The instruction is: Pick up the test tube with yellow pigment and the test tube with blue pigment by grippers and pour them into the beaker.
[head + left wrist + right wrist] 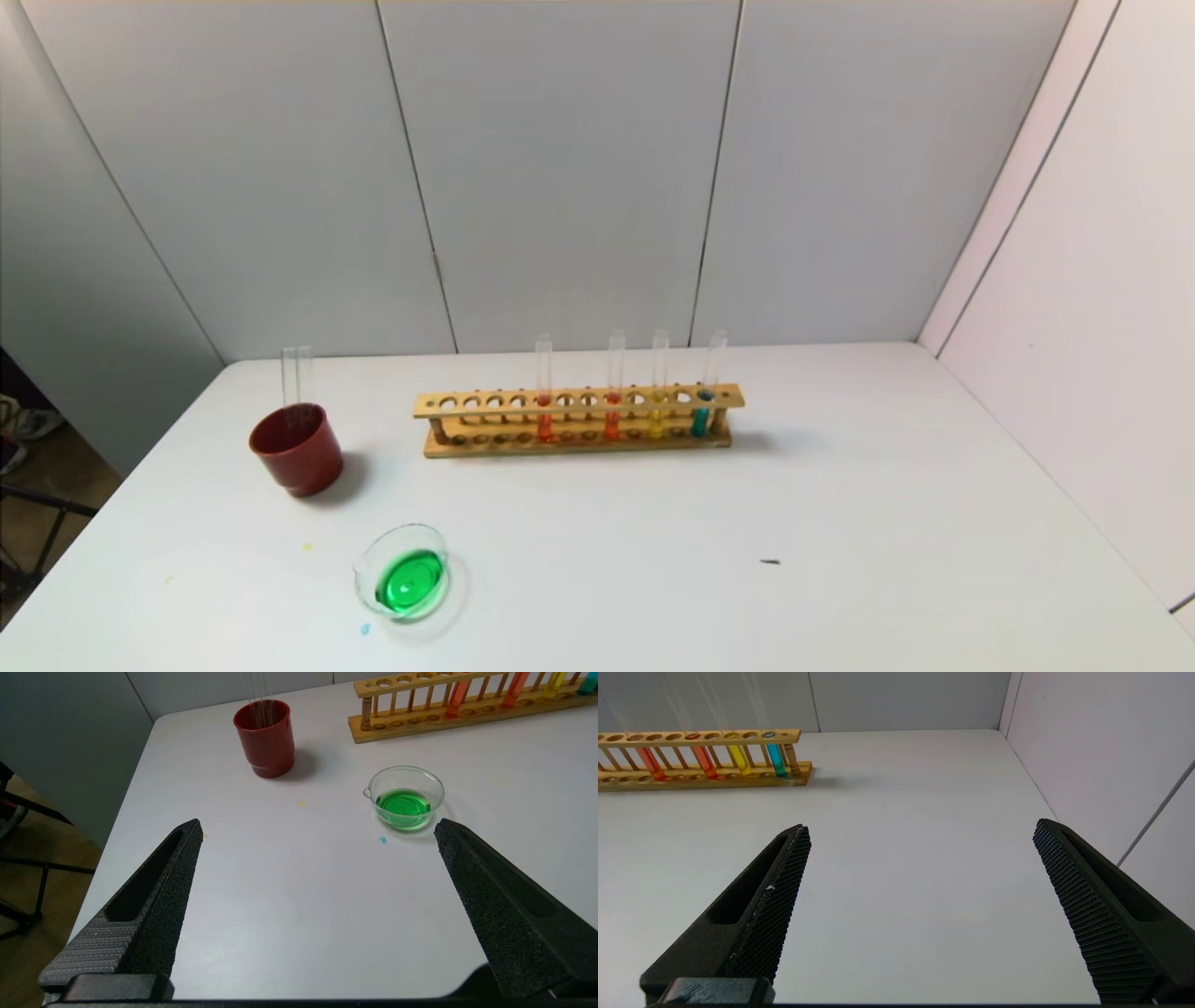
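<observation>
A wooden rack [579,420] holds two orange-red tubes, a test tube with yellow pigment [657,411] and a test tube with blue pigment [705,406] at its right end; these two also show in the right wrist view, yellow [738,759] and blue [776,759]. The beaker [403,571] stands at the front left and holds green liquid; it also shows in the left wrist view [405,798]. My left gripper [317,833] is open and empty, short of the beaker. My right gripper [920,833] is open and empty over bare table. Neither gripper shows in the head view.
A dark red cup [297,448] with two empty clear tubes [297,375] stands left of the rack. Small yellow [302,804] and blue [383,840] drops lie near the beaker. Grey walls close the back and right. The table's left edge [117,826] drops to the floor.
</observation>
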`<state>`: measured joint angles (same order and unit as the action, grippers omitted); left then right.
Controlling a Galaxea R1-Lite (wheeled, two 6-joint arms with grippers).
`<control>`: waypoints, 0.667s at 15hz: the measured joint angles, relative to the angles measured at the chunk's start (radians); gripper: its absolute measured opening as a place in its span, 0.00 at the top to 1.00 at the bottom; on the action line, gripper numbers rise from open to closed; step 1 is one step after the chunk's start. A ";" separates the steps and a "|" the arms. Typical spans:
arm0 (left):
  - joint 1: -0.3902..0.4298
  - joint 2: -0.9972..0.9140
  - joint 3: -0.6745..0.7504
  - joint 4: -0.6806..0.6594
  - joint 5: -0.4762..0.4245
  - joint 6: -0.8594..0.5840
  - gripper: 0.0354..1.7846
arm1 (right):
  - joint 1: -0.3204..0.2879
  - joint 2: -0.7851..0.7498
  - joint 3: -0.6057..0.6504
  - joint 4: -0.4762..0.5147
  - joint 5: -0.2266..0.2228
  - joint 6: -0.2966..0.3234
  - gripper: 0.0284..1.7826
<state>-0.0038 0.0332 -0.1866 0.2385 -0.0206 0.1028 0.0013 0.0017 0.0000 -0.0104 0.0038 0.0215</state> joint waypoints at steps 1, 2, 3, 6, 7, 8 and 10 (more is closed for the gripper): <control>0.000 -0.012 0.068 -0.098 -0.001 -0.001 0.02 | 0.000 0.000 0.000 0.000 0.000 0.000 0.02; -0.001 -0.020 0.115 -0.180 -0.001 -0.004 0.02 | 0.000 0.000 0.000 0.000 0.000 0.000 0.02; -0.001 -0.026 0.147 -0.216 -0.002 -0.003 0.02 | 0.000 0.000 0.000 0.000 0.000 0.000 0.02; -0.001 -0.033 0.181 -0.224 -0.011 -0.025 0.02 | 0.000 0.000 0.000 0.000 0.000 0.000 0.02; -0.001 -0.034 0.184 -0.223 -0.010 -0.048 0.02 | 0.000 0.000 0.000 0.000 0.000 0.000 0.02; -0.001 -0.034 0.185 -0.225 0.001 -0.074 0.02 | 0.000 0.000 0.000 0.000 0.000 0.000 0.02; -0.001 -0.034 0.186 -0.230 0.021 -0.109 0.02 | 0.000 0.000 0.000 0.000 0.000 0.000 0.02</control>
<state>-0.0047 -0.0013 -0.0004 0.0081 0.0000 -0.0057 0.0009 0.0017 0.0000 -0.0104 0.0043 0.0211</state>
